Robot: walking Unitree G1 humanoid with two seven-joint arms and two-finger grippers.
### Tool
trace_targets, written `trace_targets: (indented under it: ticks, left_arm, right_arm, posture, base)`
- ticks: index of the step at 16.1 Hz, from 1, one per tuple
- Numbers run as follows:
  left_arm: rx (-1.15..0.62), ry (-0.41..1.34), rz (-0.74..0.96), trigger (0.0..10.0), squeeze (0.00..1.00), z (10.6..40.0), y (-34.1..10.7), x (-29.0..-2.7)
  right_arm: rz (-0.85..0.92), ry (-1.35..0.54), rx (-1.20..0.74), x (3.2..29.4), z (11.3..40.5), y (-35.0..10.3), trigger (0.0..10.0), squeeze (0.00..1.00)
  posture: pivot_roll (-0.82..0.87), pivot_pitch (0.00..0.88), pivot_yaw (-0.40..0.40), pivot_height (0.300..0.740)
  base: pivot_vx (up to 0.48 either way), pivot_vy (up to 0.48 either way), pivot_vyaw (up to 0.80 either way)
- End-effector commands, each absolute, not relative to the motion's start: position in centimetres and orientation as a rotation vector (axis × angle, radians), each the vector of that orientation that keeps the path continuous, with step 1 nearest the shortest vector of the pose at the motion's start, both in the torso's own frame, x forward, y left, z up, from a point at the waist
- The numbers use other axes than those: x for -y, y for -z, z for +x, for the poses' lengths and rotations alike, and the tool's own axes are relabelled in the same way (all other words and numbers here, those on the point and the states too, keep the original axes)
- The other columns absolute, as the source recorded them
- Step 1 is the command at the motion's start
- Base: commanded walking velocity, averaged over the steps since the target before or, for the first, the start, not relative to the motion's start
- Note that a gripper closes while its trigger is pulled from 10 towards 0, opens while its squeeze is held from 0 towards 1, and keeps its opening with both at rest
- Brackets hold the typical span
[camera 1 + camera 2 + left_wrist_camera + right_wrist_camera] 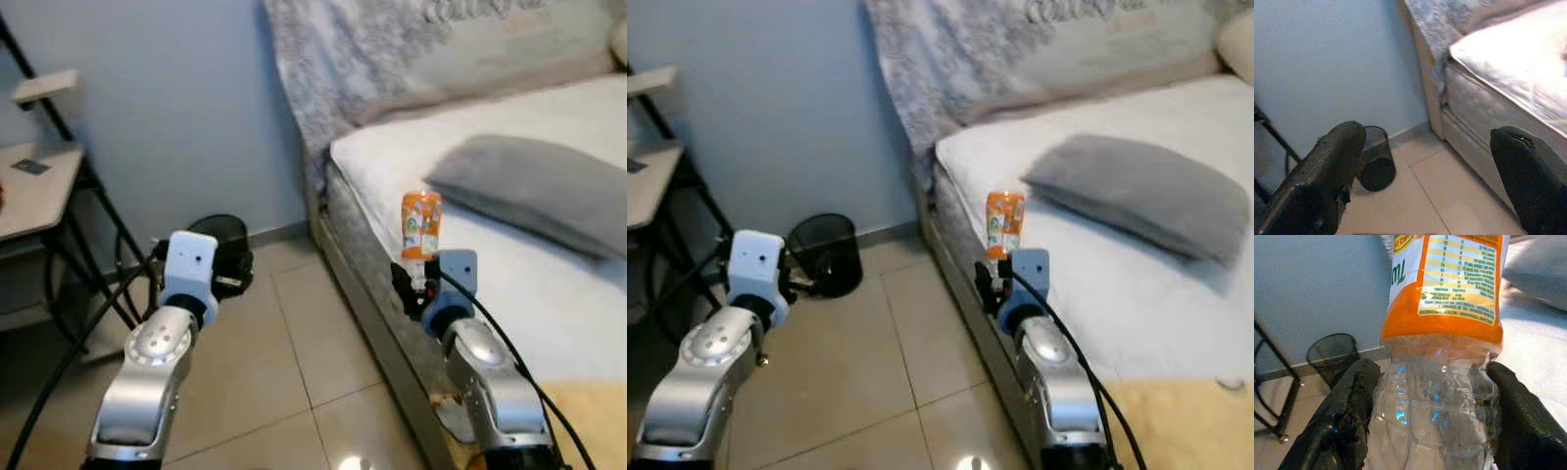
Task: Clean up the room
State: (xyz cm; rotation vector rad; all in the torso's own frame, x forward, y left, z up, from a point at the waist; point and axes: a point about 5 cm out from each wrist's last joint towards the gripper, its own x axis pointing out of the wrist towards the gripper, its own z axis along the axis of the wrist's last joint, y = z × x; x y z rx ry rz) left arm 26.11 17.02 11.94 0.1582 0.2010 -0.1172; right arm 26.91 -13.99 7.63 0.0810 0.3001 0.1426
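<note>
My right gripper [417, 284] is shut on a clear plastic bottle with an orange label [420, 227], held upside down beside the edge of the bed [549, 284]. In the right wrist view the bottle [1440, 382] sits squeezed between the two black fingers [1352, 421]. My left gripper [1435, 176] is raised over the tiled floor with its fingers [1327, 171] wide apart and nothing between them. A black mesh wastebasket [826, 253] stands on the floor against the blue wall, ahead of the left arm; the same wastebasket [1375, 159] appears in the left wrist view.
A grey pillow [534, 191] lies on the white bed sheet. A patterned grey headboard cover [392, 49] rises behind it. A black-framed shelf unit [39, 186] stands at the left by the wall. Beige floor tiles [274, 362] stretch between shelf and bed.
</note>
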Motion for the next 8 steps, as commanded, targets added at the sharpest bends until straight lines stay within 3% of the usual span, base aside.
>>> trace_targets:
  ticks: [1, 8]
  left_arm:
    - [-0.216, 0.081, 0.158, 10.0, 0.0, 26.13, -12.01, -17.92]
    - [-0.227, 0.087, 0.17, 10.0, 0.0, 26.23, -11.56, -17.94]
  right_arm:
    - [0.08, -0.18, -0.282, 12.83, 27.08, -8.09, 10.0, 0.0]
    - [0.066, -0.183, -0.276, 12.97, 27.02, -8.05, 10.0, 0.0]
  posture:
    - [-0.03, 0.0, 0.058, 0.74]
    - [-0.04, 0.0, 0.057, 0.74]
  base:
    - [0.39, 0.0, 0.0]
    - [0.392, 0.0, 0.0]
